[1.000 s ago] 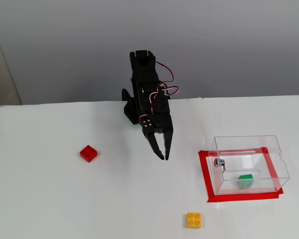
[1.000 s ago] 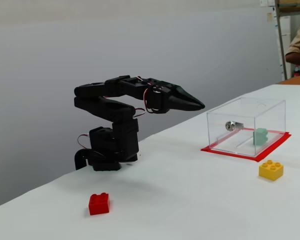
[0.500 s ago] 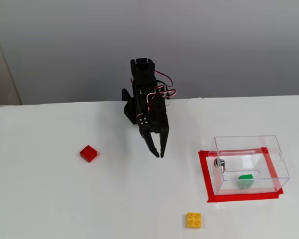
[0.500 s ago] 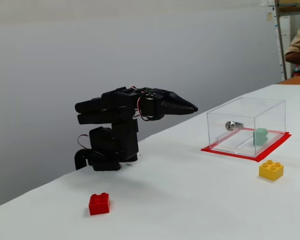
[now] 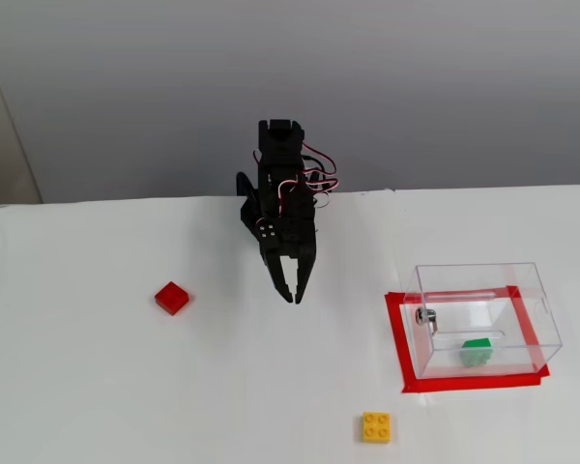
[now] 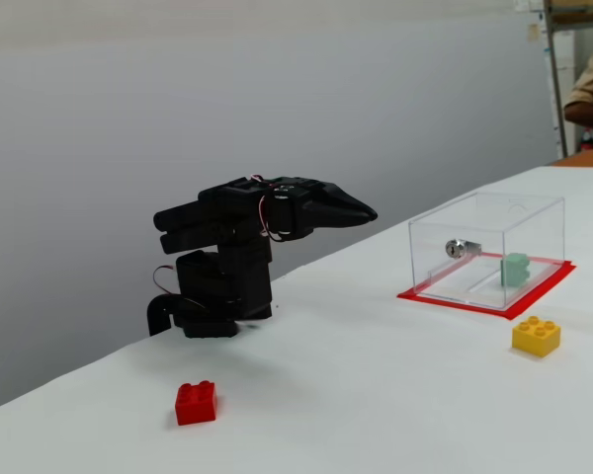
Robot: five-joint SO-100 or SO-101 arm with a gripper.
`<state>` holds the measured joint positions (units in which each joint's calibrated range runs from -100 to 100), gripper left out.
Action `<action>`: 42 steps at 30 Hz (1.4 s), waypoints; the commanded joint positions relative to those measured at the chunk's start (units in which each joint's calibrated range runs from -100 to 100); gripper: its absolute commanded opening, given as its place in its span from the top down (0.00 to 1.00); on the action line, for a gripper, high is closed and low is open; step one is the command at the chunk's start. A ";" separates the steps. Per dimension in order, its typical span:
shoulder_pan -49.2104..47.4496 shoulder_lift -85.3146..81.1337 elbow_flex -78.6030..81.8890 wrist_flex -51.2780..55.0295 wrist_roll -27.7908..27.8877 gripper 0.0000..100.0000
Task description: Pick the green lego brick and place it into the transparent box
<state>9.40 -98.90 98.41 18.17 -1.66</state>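
While the green lego brick (image 5: 477, 352) sits inside the transparent box (image 5: 483, 318), fingers (image 5: 285, 290) hang empty

green lego brick (image 5: 477, 352) in transparent box (image 5: 483, 319) | box right of arm (image 5: 282, 208)

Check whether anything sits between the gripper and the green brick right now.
Yes: the green lego brick already lies inside the transparent box, so the box's clear wall stands between it and the gripper. The table between them is bare.
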 commanded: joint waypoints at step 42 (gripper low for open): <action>-3.60 -0.84 -6.46 56.42 -0.27 0.99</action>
<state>6.09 -99.24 93.47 74.38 -1.81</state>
